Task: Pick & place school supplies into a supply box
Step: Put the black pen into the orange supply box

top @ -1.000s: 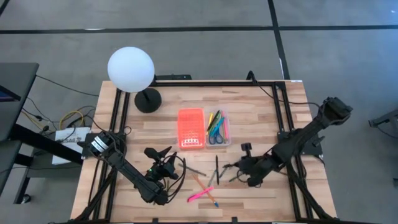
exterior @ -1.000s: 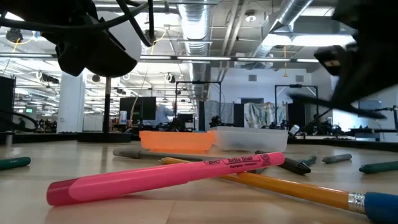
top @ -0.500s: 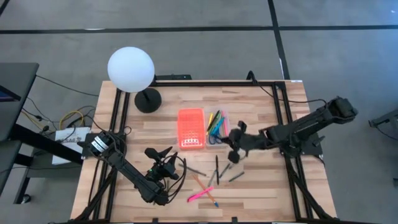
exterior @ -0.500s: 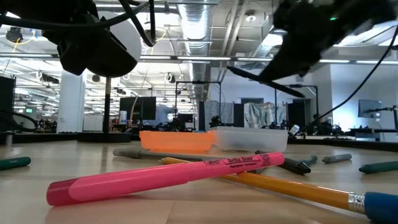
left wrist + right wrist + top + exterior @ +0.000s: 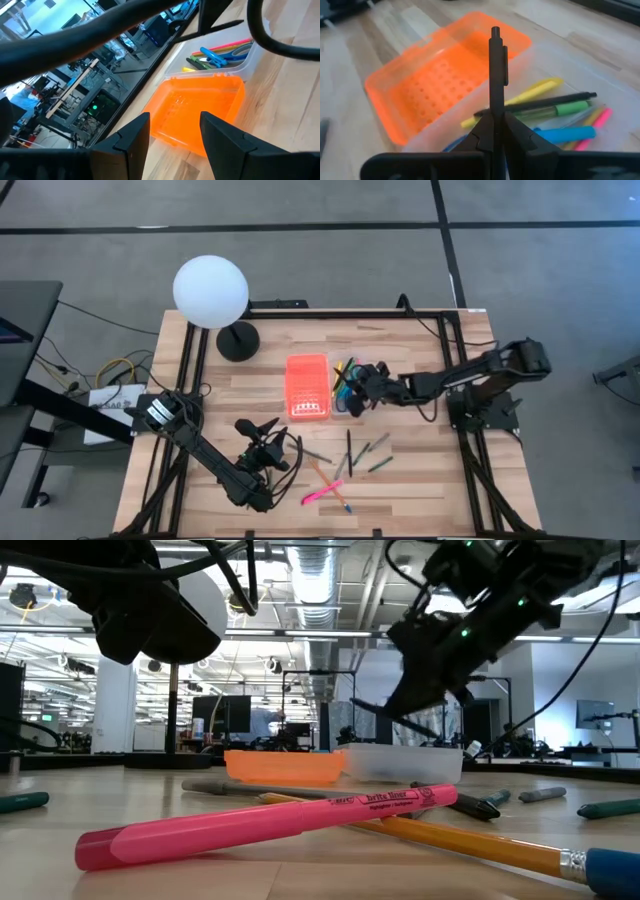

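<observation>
A black pen (image 5: 496, 75) stands pinched in the right gripper (image 5: 494, 131), directly above the clear tray (image 5: 361, 385) of the supply box near the table's middle. The left gripper (image 5: 172, 131), fingers spread, hovers toward the front edge.

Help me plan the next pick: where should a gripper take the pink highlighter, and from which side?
Take the pink highlighter mid-barrel, from straight above, fingers across its width: it lies flat, and one end crosses the yellow pencil.
</observation>
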`<action>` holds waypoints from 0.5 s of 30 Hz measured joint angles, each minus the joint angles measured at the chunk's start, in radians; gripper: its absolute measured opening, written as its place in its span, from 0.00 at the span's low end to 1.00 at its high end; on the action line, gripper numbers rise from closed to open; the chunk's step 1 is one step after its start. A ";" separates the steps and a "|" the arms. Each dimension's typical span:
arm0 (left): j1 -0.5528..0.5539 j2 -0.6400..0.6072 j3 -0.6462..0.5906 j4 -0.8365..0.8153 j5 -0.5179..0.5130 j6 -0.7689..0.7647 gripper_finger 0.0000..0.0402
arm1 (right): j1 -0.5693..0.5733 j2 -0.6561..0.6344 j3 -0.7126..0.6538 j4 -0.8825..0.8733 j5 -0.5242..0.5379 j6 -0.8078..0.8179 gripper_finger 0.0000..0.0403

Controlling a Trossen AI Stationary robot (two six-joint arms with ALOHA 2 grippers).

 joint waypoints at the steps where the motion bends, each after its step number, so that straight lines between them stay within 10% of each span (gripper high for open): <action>1: 0.000 0.000 0.000 0.003 0.000 0.003 0.42 | -0.004 0.012 0.000 0.010 0.002 -0.001 0.02; 15: 0.014 0.000 0.000 0.051 0.009 0.015 0.42 | -0.022 0.042 0.000 0.006 0.002 -0.076 0.13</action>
